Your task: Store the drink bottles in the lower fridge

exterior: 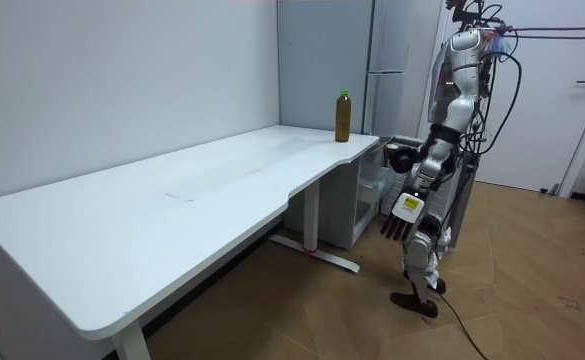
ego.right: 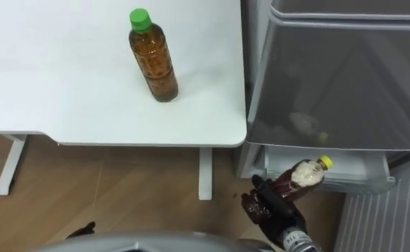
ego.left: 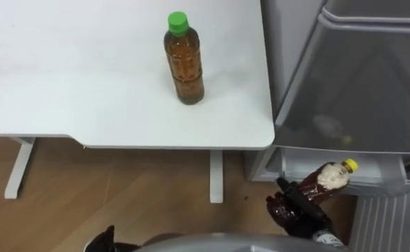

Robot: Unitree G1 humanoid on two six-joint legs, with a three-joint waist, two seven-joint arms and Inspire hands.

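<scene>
Item one: yellow-capped bottle (ego.left: 330, 178) of dark drink, held in the right hand (ego.left: 297, 207), whose fingers are curled round the lower half of the bottle. The bottle is tilted, base toward the robot, cap pointing up and away toward the pale drawer (ego.left: 381, 185) that stands pulled out low in the fridge (ego.left: 359, 84); the cap end sits at the drawer's front edge, and whether it touches cannot be told. Item two: green-capped bottle (ego.left: 184, 63) of amber drink, upright on the white tabletop (ego.left: 64, 70), near the far right corner beside the fridge, well apart from both hands. Left hand (exterior: 396, 228): hangs low at the robot's side in the room view, fingers relaxed and pointing down, holding nothing. Position of robot: standing on the wooden floor (ego.left: 120, 189) just off the tabletop's right-hand corner, facing the fridge, right arm reaching forward and down to the drawer.
</scene>
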